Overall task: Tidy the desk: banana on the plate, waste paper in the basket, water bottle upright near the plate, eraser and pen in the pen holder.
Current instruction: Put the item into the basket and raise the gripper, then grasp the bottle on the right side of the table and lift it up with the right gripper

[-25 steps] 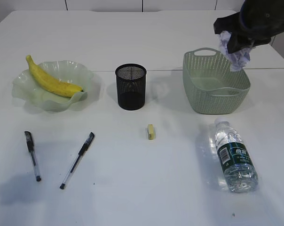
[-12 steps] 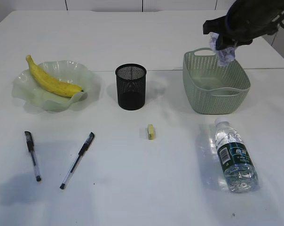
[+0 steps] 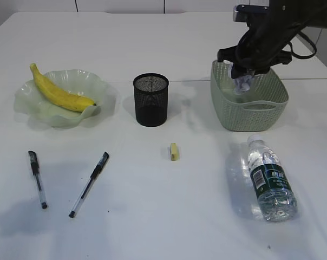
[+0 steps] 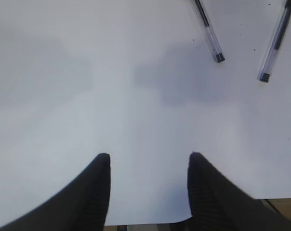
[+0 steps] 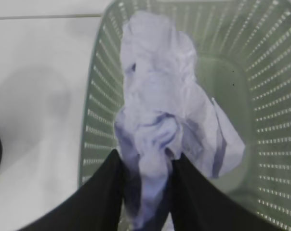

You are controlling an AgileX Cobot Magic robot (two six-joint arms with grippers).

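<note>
R hand (image 5: pixel 145 180) pinched waste paper (image 5: pixel 165 110), wad hanging straight below it, inside basket (image 3: pixel 250 108) rim, above the floor. Release looked under way. L hand (image 4: pixel 148 185) spread, empty over bare worktop (image 4: pixel 63 96), pens (image 4: pixel 208 31) just ahead.

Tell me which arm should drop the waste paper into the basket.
Right. Its pincer is opening around the waste paper, hanging over the basket. The left pincer is open and empty over bare desk near the pens, far from the basket.
</note>
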